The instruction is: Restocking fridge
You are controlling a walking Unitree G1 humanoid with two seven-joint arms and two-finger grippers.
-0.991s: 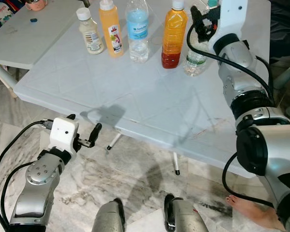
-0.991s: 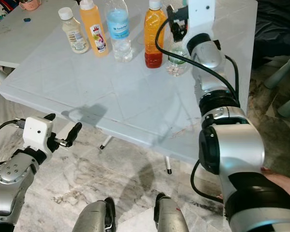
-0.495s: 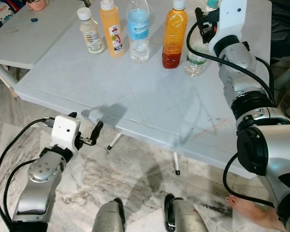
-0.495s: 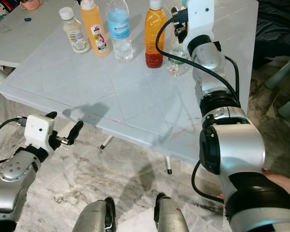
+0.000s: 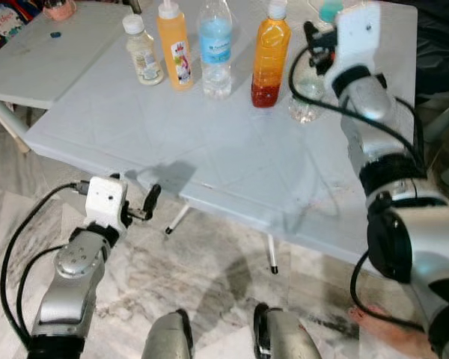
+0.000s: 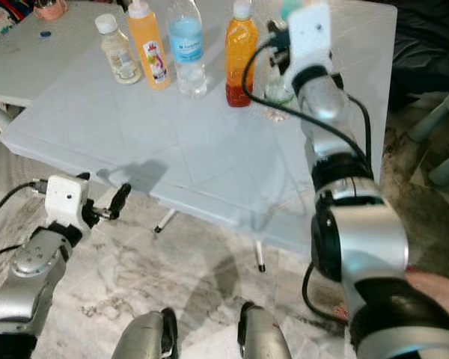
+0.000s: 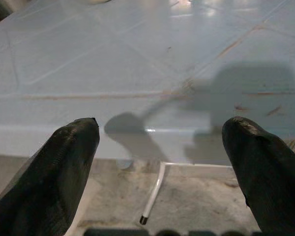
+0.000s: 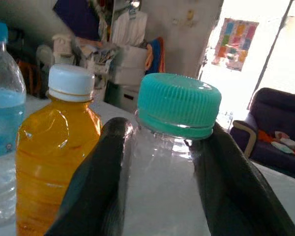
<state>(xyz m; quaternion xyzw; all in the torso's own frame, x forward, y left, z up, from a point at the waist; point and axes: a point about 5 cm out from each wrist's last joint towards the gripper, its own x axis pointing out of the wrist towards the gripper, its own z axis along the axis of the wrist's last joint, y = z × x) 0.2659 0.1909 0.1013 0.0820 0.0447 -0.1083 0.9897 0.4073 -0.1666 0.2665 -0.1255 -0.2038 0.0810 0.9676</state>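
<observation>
White table (image 5: 209,149), orange juice bottle (image 5: 270,56); right end effector (image 8: 157,162) pinching teal-capped clear bottle (image 8: 179,105); left end effector (image 7: 160,147) spread.

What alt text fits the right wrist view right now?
The right gripper has its two black fingers on either side of a clear bottle with a teal cap. Beside it stand an orange bottle and a water bottle.

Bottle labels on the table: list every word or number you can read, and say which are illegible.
None reads in full.
"...rt": the end of a word on the blue-label water bottle, in the right wrist view.
Yellow juice bottle: red and white label, too blurred.
Small white bottle: print too small.
Poster on the far wall: too blurred.
</observation>
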